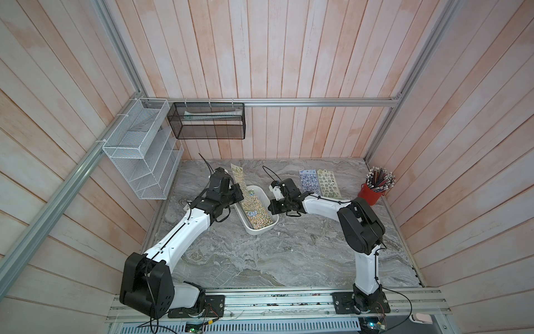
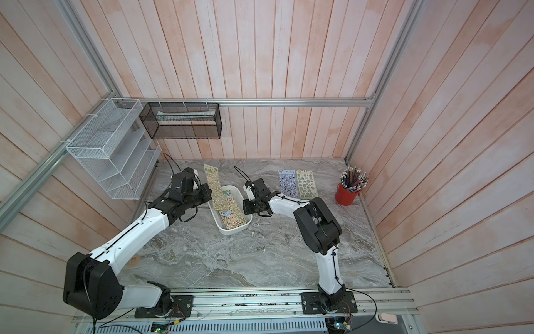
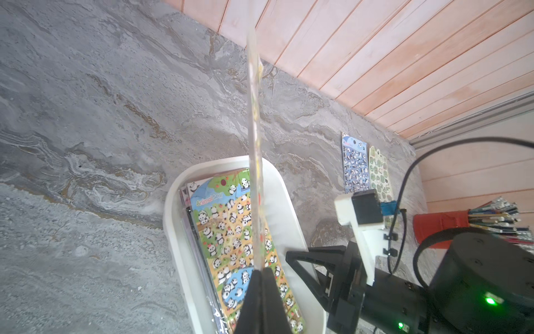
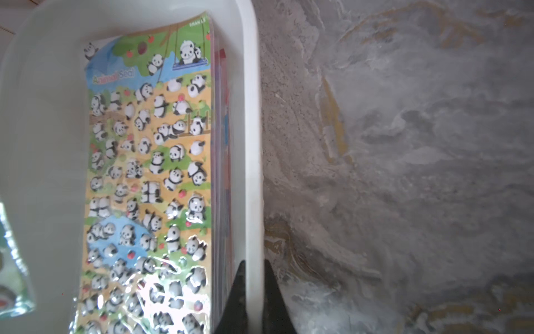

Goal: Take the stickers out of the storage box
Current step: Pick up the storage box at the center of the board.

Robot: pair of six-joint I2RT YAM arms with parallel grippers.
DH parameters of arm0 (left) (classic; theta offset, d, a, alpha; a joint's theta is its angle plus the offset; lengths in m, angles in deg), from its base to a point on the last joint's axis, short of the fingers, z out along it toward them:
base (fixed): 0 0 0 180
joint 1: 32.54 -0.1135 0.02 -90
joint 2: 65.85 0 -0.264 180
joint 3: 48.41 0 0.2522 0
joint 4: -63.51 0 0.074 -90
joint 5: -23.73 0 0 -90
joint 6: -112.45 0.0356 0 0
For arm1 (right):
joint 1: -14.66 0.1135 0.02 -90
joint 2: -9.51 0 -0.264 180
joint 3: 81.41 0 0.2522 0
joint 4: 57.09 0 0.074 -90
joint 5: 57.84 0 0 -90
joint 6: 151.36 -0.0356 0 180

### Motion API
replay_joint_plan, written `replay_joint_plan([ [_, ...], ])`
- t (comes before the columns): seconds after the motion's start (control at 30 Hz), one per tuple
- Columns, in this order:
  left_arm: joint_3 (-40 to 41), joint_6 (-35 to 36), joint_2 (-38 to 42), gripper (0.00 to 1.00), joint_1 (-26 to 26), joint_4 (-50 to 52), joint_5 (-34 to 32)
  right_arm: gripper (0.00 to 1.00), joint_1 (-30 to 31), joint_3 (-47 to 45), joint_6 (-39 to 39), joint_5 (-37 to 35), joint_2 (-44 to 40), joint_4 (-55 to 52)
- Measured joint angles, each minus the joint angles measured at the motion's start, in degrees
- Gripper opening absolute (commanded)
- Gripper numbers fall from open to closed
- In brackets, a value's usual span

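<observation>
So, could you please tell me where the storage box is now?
In both top views the storage box sits toward the table's back, between the left pincer and right pincer, which grips its right wall.

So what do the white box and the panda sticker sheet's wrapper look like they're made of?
Storage box: probably moulded plastic; smooth white walls, rounded rim. Panda sticker sheet: wrapper looks like clear glossy plastic film, with crinkled glare near one end.

The box [image 4: 250,144] is smooth white plastic, the stickers [image 4: 150,162] have glossy, crinkled clear sleeves, the bench [image 3: 86,115] looks like matt grey veined stone, and the walls [image 1: 274,57] are pale painted wood planks.
</observation>
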Motion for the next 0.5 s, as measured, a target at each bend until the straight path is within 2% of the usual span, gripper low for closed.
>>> replay_joint_plan([
  [0.23,0.0,1.57,0.31,0.0,-2.19,-0.13,5.46,0.0,0.02,-4.15,0.07,-2.8,-6.4,-4.26],
  [0.5,-5.62,3.96,-4.2,0.0,-2.99,-5.16,12.79,0.0,-2.14,-14.36,0.04,-4.55,-21.33,-7.58],
])
